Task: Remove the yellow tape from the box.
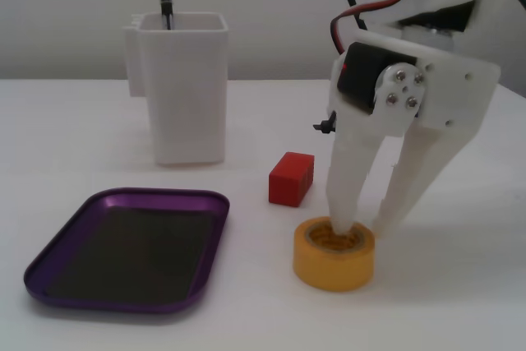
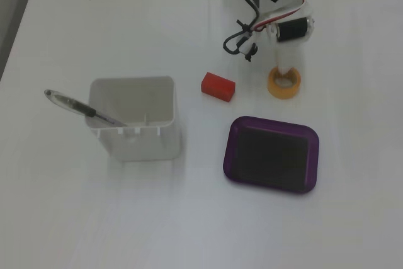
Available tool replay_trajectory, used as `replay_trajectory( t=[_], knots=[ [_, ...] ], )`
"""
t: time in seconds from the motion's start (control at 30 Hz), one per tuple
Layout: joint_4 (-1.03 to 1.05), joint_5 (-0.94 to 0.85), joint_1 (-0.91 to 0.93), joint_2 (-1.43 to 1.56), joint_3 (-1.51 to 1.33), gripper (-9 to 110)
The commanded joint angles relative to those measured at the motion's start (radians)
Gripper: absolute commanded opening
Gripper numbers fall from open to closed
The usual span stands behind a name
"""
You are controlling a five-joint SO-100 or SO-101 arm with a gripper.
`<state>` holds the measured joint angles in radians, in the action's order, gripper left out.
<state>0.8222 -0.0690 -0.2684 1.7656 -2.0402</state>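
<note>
White table (image 1: 460, 302), yellow tape (image 1: 333, 262) under gripper (image 1: 362, 228) (one finger inside)

At lower right of centre the yellow tape (image 1: 334, 254) lay flat on the white table (image 1: 460, 302). The claw (image 1: 363, 224) straddled its far wall, one finger in the hole, one outside. The red block (image 1: 291, 178) stood just behind; the purple box (image 1: 131, 248) sat lower left.
</note>
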Motion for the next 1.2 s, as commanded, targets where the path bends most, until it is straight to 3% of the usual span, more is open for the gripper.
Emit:
replay_trajectory(
  t=[0.0,0.2,0.5,0.8,1.17],
  knots=[
    [0.037,-0.005,-0.006,0.028,0.025,16],
    [0.095,-0.005,-0.005,0.118,0.049,18],
    [0.195,0.009,-0.003,0.687,0.009,18],
    [0.149,0.000,0.100,1.247,-0.408,18],
    [0.153,0.012,0.255,1.704,-0.844,18]
  ],
)
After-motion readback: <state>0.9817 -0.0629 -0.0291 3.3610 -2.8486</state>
